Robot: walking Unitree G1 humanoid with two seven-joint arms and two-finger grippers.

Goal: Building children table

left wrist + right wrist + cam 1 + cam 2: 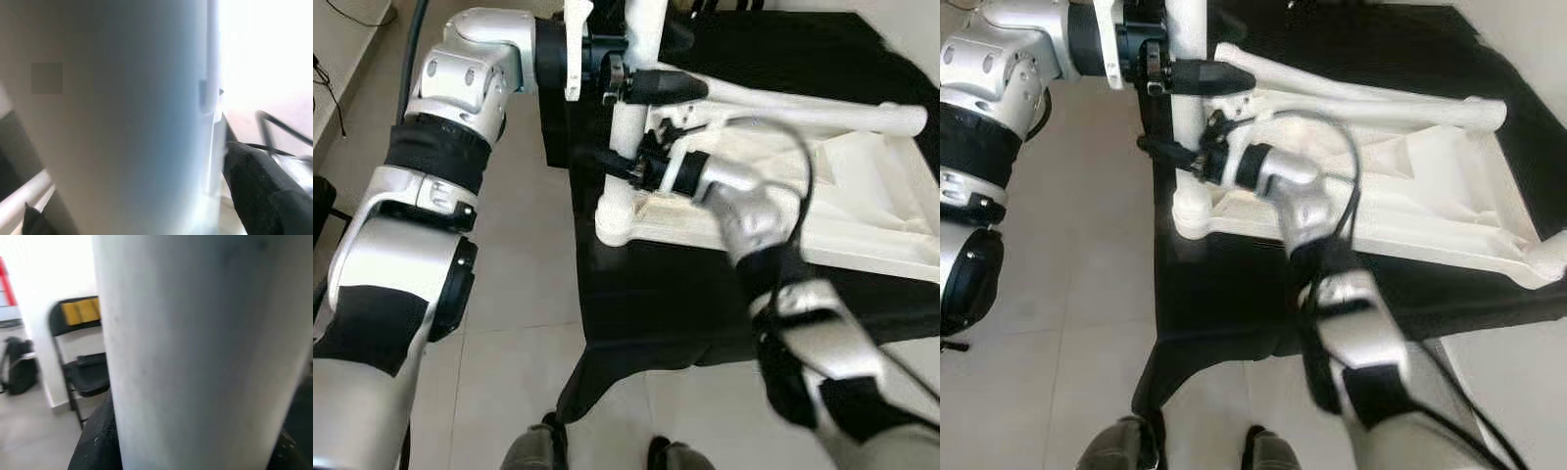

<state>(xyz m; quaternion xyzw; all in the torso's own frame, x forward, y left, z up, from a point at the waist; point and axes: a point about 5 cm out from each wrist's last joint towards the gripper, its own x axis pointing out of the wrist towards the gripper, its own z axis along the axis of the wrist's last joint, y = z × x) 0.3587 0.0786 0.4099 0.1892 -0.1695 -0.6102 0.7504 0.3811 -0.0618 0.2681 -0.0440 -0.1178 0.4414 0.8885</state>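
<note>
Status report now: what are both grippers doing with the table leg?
Left gripper and right gripper both clamp upright white leg. Leg stands in tabletop corner socket. Nothing in the way.

Pale tiled floor underfoot; black cloth draped over a low surface; black folding chair with yellow backrest against a white wall; dark bag beside it; bright daylight.

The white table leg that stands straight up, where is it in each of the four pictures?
Left eye view: white table leg stands upper middle, at the tabletop's near-left corner.
Right eye view: the leg is upper left.
Left wrist view: the leg is a close, wide white column.
Right wrist view: the leg is close again.
Shared landmark: the black cloth under the upside-down white tabletop.
</note>
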